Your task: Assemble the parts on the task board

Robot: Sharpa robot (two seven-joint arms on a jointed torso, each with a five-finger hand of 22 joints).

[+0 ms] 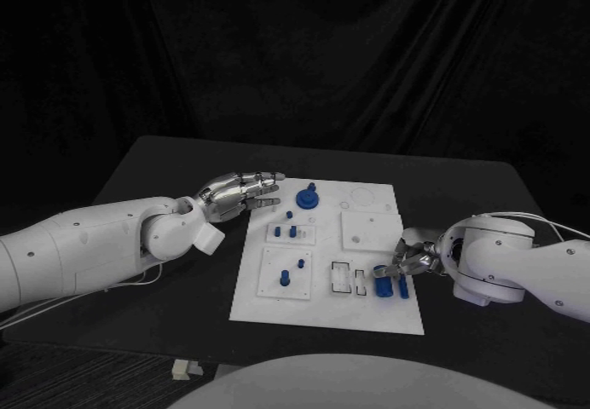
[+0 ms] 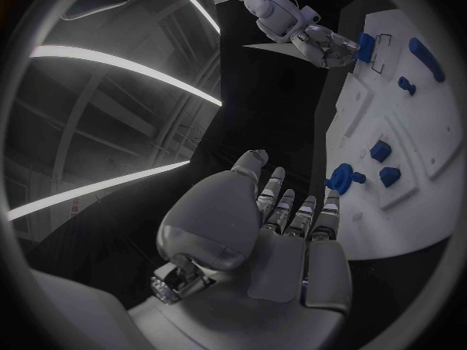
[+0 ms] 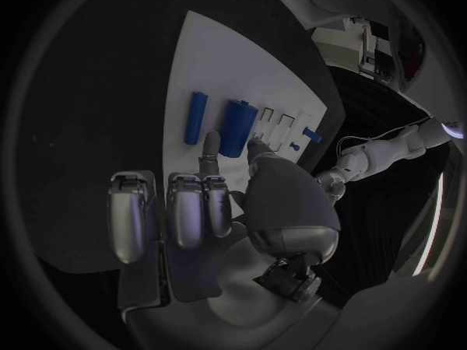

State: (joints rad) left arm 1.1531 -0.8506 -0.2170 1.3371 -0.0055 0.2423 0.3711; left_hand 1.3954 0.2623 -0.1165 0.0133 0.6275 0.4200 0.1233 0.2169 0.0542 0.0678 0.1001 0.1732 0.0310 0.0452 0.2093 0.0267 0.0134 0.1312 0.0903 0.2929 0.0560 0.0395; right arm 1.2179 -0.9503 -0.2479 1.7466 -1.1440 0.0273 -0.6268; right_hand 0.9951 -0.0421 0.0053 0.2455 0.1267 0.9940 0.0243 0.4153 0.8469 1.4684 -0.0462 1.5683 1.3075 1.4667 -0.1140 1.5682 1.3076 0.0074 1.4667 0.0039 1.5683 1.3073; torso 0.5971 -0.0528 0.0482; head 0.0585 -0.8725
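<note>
The white task board (image 1: 330,294) lies mid-table. At its right edge my right hand (image 1: 413,256) hovers closed above a thick blue cylinder (image 1: 383,283); the cylinder (image 3: 237,127) still seems to rest on the board (image 3: 224,62), beside a slim blue bar (image 3: 195,117). My left hand (image 1: 241,194) hovers off the board's far left corner, fingers stretched out and holding nothing. Just past its fingertips (image 2: 331,204) stands a round blue part with a peg (image 2: 342,179). Four small blue pieces (image 1: 286,230) and a blue peg (image 1: 286,276) stand in the board's left half.
White rectangular slots (image 1: 347,278) sit just left of the cylinder, and a raised white square (image 1: 365,228) lies behind them. The black table (image 1: 160,170) stretches out left of the board. A thin cable (image 1: 529,216) loops over my right forearm.
</note>
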